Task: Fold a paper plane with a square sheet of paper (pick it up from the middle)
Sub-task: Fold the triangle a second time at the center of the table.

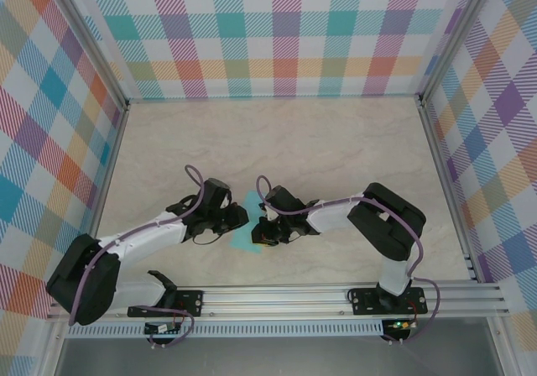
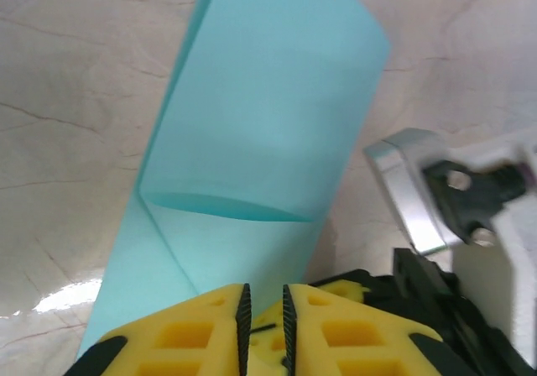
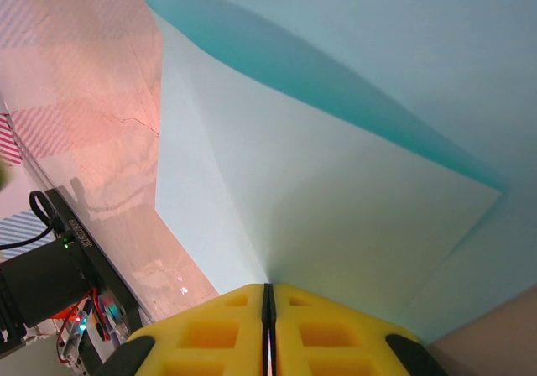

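Were left end effector [image 2: 263, 302] and right end effector [image 3: 268, 296] pinching the square sheet of paper [image 2: 260, 124], opposing pulls could tear it.

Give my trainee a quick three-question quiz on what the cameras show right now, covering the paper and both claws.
1. Multiple choice: in the top view, where is the paper?
A) between the left claw and the right claw
B) against the far wall
C) beside the right arm's base
2. True or false: the paper is flat, with no crease.
3. Short answer: in the wrist views, which claw's fingers are pressed together with no gap?

Key:
1. A.
2. False. A crease runs up from the right claw.
3. The right claw. The left claw shows a narrow gap.
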